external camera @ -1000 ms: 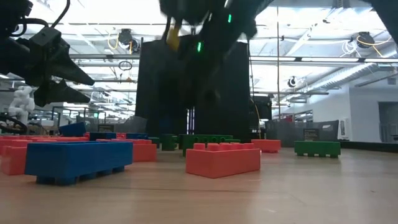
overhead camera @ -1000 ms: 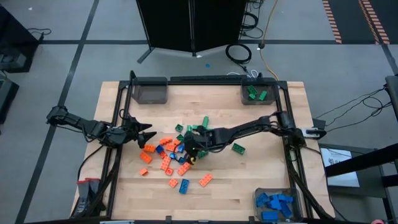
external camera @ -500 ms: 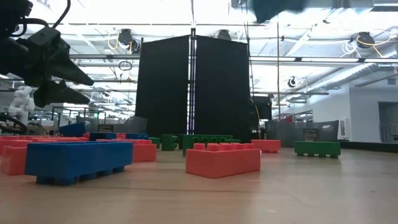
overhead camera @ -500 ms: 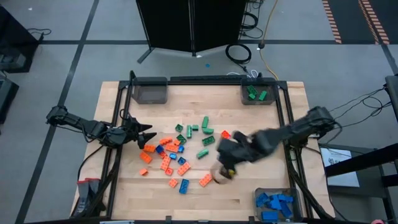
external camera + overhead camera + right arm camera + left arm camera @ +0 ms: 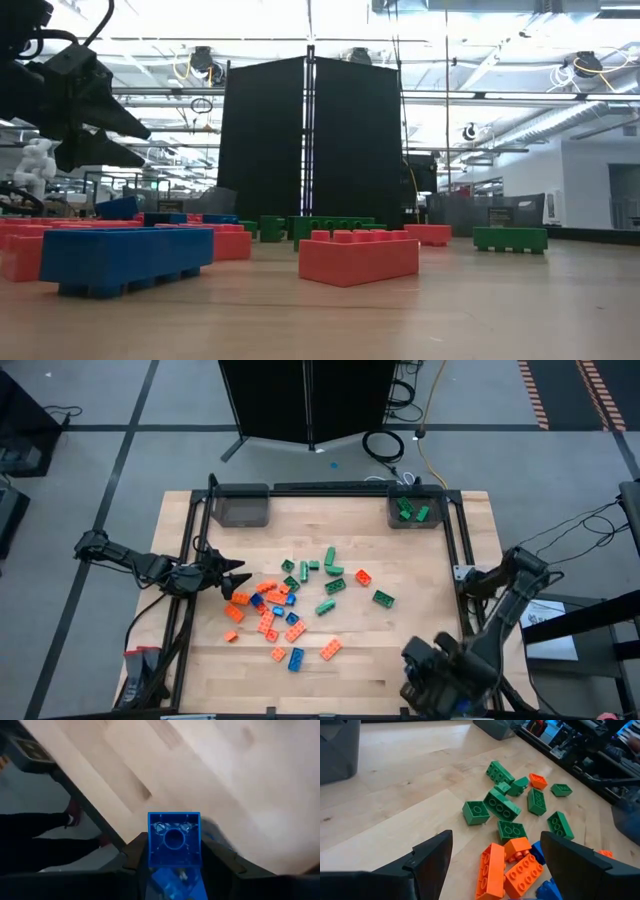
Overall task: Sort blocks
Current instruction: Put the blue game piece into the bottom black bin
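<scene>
Blocks (image 5: 285, 615) are seen scattered mid-bench (image 5: 420, 580) from above; the right hand (image 5: 435, 680) is blurred, the bin beneath hidden. At bench height it is unseen. The left hand (image 5: 492, 865) is spread, idle. A blue block (image 5: 174, 839) is clamped; early release could miss.

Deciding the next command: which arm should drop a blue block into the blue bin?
Right. The right gripper already holds a blue block and sits over the near-right corner bin; the left gripper hovers open, empty, by the pile.
</scene>
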You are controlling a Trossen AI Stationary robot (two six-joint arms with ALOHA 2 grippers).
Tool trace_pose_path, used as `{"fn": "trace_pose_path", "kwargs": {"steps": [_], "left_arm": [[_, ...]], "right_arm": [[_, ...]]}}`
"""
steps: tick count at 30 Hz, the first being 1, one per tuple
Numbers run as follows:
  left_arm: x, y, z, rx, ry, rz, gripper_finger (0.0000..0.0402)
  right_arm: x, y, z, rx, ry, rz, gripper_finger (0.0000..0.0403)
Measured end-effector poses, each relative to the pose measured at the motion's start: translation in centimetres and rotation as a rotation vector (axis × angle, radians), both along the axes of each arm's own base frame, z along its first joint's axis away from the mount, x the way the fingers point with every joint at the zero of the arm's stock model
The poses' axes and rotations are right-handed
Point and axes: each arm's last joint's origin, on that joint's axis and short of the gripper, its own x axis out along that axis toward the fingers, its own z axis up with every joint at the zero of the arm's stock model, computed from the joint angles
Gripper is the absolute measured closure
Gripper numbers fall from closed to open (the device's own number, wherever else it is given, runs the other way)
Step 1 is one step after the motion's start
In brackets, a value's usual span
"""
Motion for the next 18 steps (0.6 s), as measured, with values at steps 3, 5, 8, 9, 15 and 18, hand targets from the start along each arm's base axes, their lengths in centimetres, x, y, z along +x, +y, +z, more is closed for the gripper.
{"fn": "trace_pose_path", "kwargs": {"steps": [3, 5, 8, 9, 15, 18], "left_arm": [[0.0, 0.0, 0.0, 0.000, 0.000, 0.000, 0.0098], [0.0, 0.0, 0.0, 0.000, 0.000, 0.000, 0.0098], [0.0, 0.0, 0.0, 0.000, 0.000, 0.000, 0.0098], [0.0, 0.0, 0.0, 0.000, 0.000, 0.000, 0.0098], [0.0, 0.0, 0.0, 0.000, 0.000, 0.000, 0.0098], [0.0, 0.0, 0.0, 0.000, 0.000, 0.001, 0.0098]], "right_arm": [[-0.9, 2.1, -1.5, 0.018, 0.040, -0.032, 0.0282], [-1.4, 3.4, -2.4, 0.040, 0.056, -0.040, 0.0282], [-2.0, 5.4, -4.0, 0.070, 0.080, -0.046, 0.0282], [-2.2, 5.8, -4.4, 0.072, 0.082, -0.055, 0.0282], [-3.0, 7.0, -6.3, 0.032, 0.115, -0.108, 0.0282], [-3.2, 6.9, -6.7, -0.002, 0.151, -0.124, 0.0282]]}}
